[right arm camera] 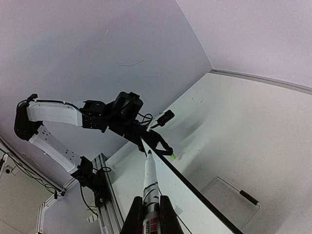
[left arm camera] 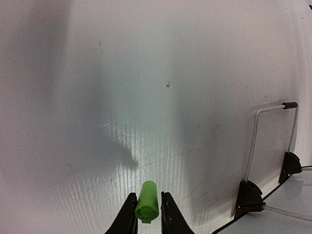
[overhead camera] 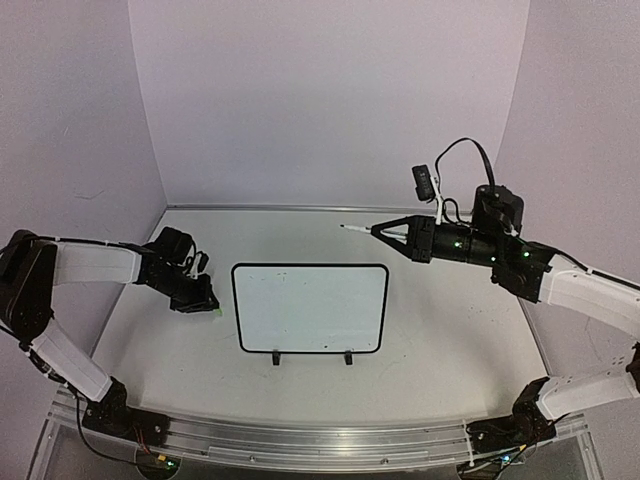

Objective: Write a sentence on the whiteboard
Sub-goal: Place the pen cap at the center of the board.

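Note:
The whiteboard (overhead camera: 310, 308), white with a thin black border and two black feet clips on its near edge, sits mid-table. Its face looks blank, so the sentence is not written yet. My right gripper (overhead camera: 385, 232) hovers behind the board's right side, shut on an uncapped white marker (overhead camera: 358, 229) whose tip points left. In the right wrist view the marker (right arm camera: 150, 178) juts from the gripper (right arm camera: 149, 200) above the board's black edge (right arm camera: 195, 190). My left gripper (overhead camera: 205, 303) is low beside the board's left edge, holding a green cap (left arm camera: 147, 207) between its fingers (left arm camera: 148, 195).
In the left wrist view two black feet (left arm camera: 248, 195) and a thin pale wire loop (left arm camera: 273, 108) lie to the right of the cap. White walls enclose the table on three sides. An aluminium rail (overhead camera: 320, 440) with both arm bases runs along the near edge.

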You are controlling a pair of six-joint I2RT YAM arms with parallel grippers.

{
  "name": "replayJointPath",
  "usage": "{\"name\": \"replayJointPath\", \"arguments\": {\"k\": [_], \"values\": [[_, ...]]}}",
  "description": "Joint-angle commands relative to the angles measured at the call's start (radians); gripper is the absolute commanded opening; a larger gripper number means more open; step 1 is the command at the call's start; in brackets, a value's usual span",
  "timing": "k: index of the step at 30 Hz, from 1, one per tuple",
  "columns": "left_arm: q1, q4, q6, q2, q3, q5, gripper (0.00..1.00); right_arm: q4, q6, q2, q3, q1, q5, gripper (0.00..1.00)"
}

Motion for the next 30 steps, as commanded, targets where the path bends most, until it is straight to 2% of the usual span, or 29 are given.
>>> {"name": "replayJointPath", "arguments": {"k": [1,8,22,26,30], "values": [[-0.002,0.045,0.018,0.032,0.018,0.015,0.20,0.004,-0.026,0.012,0.042,0.011,0.024,0.00],[-0.002,0.044,0.018,0.058,0.026,-0.007,0.36,-0.002,-0.033,0.030,0.054,0.014,0.029,0.00],[-0.002,0.012,0.023,0.019,0.028,-0.063,0.82,-0.013,-0.042,0.030,0.054,0.025,0.042,0.00],[-0.002,-0.022,0.014,-0.021,0.032,-0.123,0.91,-0.019,-0.046,0.023,0.054,0.028,0.048,0.00],[-0.001,-0.090,0.028,-0.090,0.067,-0.194,0.93,-0.033,-0.051,0.008,0.056,0.031,0.057,0.00]]}}
